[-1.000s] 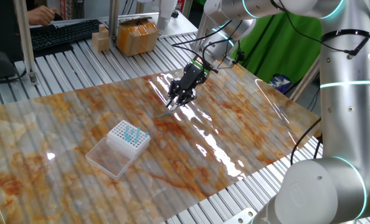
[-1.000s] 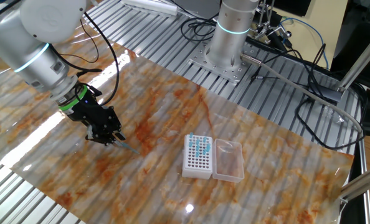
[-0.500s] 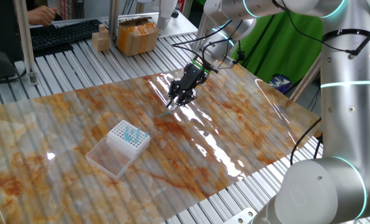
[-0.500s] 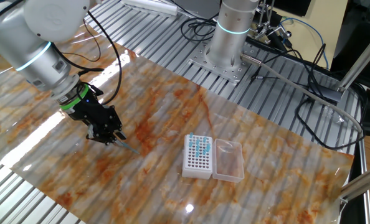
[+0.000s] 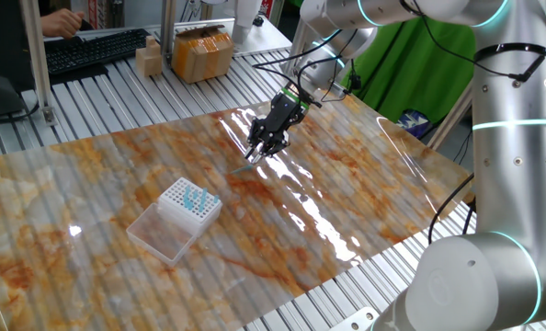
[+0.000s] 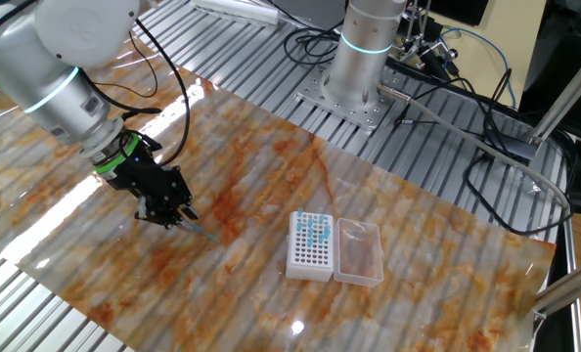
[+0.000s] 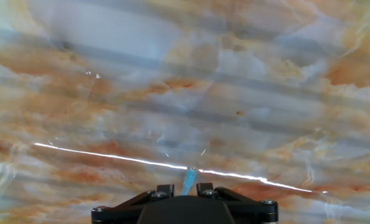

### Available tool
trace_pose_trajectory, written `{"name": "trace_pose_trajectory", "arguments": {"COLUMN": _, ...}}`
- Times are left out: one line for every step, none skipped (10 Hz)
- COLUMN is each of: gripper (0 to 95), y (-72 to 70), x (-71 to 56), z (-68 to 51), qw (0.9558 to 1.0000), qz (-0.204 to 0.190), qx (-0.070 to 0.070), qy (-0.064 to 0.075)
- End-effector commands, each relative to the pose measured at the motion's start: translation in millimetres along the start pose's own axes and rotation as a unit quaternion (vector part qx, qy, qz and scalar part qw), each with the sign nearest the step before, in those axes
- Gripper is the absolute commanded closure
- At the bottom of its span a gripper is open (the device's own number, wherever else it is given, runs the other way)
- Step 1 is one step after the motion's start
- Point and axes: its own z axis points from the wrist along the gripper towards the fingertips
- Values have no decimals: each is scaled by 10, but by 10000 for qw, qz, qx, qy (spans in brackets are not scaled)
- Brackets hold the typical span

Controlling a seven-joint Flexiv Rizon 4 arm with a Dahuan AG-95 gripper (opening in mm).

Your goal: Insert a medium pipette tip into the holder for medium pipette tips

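My gripper (image 5: pixel 262 147) hovers just above the marbled table, shut on the medium pipette tip (image 5: pixel 243 165), a thin pale bluish sliver that sticks out beyond the fingers. The other fixed view shows the gripper (image 6: pixel 176 214) with the tip (image 6: pixel 203 231) pointing down toward the table. In the hand view the tip (image 7: pixel 189 180) shows between the two black jaws of the gripper (image 7: pixel 184 187). The holder for medium pipette tips (image 5: pixel 189 204) is a white holed box with a bunch of teal tips and a clear lid (image 5: pixel 158 233). It stands well apart from the gripper, nearer the front; holder (image 6: pixel 309 245).
A marbled sheet (image 5: pixel 346 175) covers the slatted metal table. A cardboard box (image 5: pixel 202 51) and a keyboard (image 5: pixel 94 50) sit at the far edge. The arm's base (image 6: pixel 361 59) and loose cables (image 6: pixel 506 161) lie behind the sheet in the other fixed view.
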Motion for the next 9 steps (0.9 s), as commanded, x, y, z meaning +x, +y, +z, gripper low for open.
{"name": "trace_pose_trajectory", "arguments": {"gripper": 760, "y": 1, "x": -2, "z": -5, "qw": 10000, "qz": 6, "qx": -14, "qy": -1}}
{"name": "trace_pose_trajectory", "arguments": {"gripper": 760, "y": 1, "x": -2, "z": -5, "qw": 10000, "qz": 20, "qx": -18, "qy": 14}}
{"name": "trace_pose_trajectory", "arguments": {"gripper": 760, "y": -5, "x": -3, "z": 4, "qw": 10000, "qz": 61, "qx": -34, "qy": 36}}
{"name": "trace_pose_trajectory", "arguments": {"gripper": 760, "y": -7, "x": -6, "z": 11, "qw": 9999, "qz": 101, "qx": -40, "qy": 46}}
{"name": "trace_pose_trajectory", "arguments": {"gripper": 760, "y": -9, "x": -14, "z": 23, "qw": 9999, "qz": 121, "qx": -44, "qy": 55}}
{"name": "trace_pose_trajectory", "arguments": {"gripper": 760, "y": -9, "x": -17, "z": 28, "qw": 9999, "qz": 127, "qx": -44, "qy": 53}}
{"name": "trace_pose_trajectory", "arguments": {"gripper": 760, "y": -10, "x": -23, "z": 36, "qw": 9999, "qz": 130, "qx": -45, "qy": 64}}
{"name": "trace_pose_trajectory", "arguments": {"gripper": 760, "y": -9, "x": -32, "z": 48, "qw": 9999, "qz": 138, "qx": -48, "qy": 79}}
{"name": "trace_pose_trajectory", "arguments": {"gripper": 760, "y": -9, "x": -39, "z": 56, "qw": 9998, "qz": 149, "qx": -51, "qy": 96}}
